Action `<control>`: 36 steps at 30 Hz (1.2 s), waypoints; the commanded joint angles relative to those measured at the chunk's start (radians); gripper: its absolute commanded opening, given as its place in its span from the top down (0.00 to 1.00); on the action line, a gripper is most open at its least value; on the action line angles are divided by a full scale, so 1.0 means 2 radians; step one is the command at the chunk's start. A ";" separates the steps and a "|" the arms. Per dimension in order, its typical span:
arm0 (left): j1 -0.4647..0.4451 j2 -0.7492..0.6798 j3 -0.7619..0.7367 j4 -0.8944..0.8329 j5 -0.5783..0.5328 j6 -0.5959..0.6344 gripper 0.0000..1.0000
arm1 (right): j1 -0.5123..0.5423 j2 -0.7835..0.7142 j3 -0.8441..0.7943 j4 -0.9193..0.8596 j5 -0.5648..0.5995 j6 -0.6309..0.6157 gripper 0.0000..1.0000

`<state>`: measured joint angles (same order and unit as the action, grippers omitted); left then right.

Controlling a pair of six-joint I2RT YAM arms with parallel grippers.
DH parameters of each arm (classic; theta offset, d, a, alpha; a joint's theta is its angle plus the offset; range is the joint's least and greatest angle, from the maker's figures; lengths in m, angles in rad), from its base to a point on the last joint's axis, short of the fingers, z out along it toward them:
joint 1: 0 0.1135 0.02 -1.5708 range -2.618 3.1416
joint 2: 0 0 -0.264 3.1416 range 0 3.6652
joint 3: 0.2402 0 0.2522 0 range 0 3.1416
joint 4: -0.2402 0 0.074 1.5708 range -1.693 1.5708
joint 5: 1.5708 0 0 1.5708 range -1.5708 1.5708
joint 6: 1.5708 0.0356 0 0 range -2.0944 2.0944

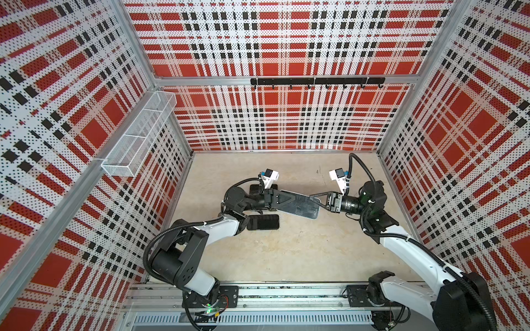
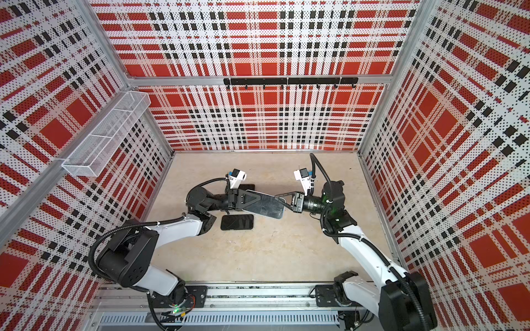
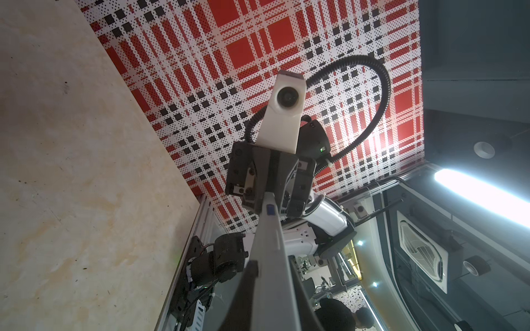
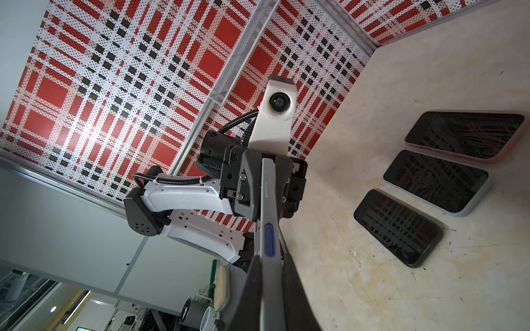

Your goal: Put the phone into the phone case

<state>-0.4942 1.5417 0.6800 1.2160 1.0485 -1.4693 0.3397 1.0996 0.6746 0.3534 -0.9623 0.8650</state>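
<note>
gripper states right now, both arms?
left gripper: closed on one end of the grey-edged phone.
right gripper: closed on the opposite end of the same phone.

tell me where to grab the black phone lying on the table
Probably across the two long edges of the black phone, coming straight down: it lies flat, screen up, so only the thin sides offer purchase. The left arm crowds one short end.

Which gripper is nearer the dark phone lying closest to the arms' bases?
Left. The left gripper, holding the silver phone, is just beyond the dark phone; the right gripper is farther right.
</note>
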 commanded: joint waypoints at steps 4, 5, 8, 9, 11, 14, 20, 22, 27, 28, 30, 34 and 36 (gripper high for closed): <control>-0.004 -0.002 0.037 0.045 0.009 -0.026 1.00 | -0.004 0.008 0.018 -0.095 0.051 -0.055 1.00; -0.004 -0.002 0.038 0.045 0.007 -0.025 1.00 | -0.004 0.009 0.020 -0.103 0.055 -0.058 1.00; -0.002 -0.003 0.040 0.044 -0.005 -0.023 1.00 | -0.004 0.008 0.023 -0.118 0.062 -0.061 0.76; -0.001 -0.003 0.041 0.045 -0.010 -0.021 1.00 | -0.004 0.006 0.022 -0.115 0.055 -0.057 0.69; 0.003 -0.005 0.044 0.045 -0.017 -0.018 1.00 | -0.003 0.005 0.014 -0.101 0.040 -0.045 0.58; 0.007 -0.003 0.050 0.044 -0.024 -0.015 1.00 | 0.007 0.004 -0.008 -0.068 0.025 -0.019 0.52; 0.007 0.010 0.053 0.044 -0.030 -0.008 1.00 | 0.052 0.009 -0.008 -0.059 0.029 -0.016 0.56; 0.008 0.011 0.051 0.043 -0.033 -0.005 1.00 | 0.058 0.010 -0.005 -0.059 0.034 -0.015 0.60; 0.010 0.009 0.042 0.041 -0.033 0.002 1.00 | 0.058 -0.002 -0.003 -0.075 0.057 -0.020 0.72; 0.011 0.008 0.041 0.041 -0.033 0.004 1.00 | 0.058 -0.003 0.000 -0.080 0.061 -0.020 0.74; 0.013 0.006 0.037 0.040 -0.035 0.005 1.00 | 0.058 -0.005 0.003 -0.086 0.067 -0.018 0.79; 0.018 0.004 0.031 0.039 -0.033 0.008 1.00 | 0.055 -0.002 0.010 -0.098 0.074 -0.006 0.91; 0.020 0.004 0.029 0.039 -0.033 0.010 1.00 | 0.051 0.002 0.015 -0.114 0.078 -0.002 0.97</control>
<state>-0.4717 1.5700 0.7368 1.2003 0.9909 -1.4284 0.4595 1.0927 0.6922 0.2184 -0.8894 0.8650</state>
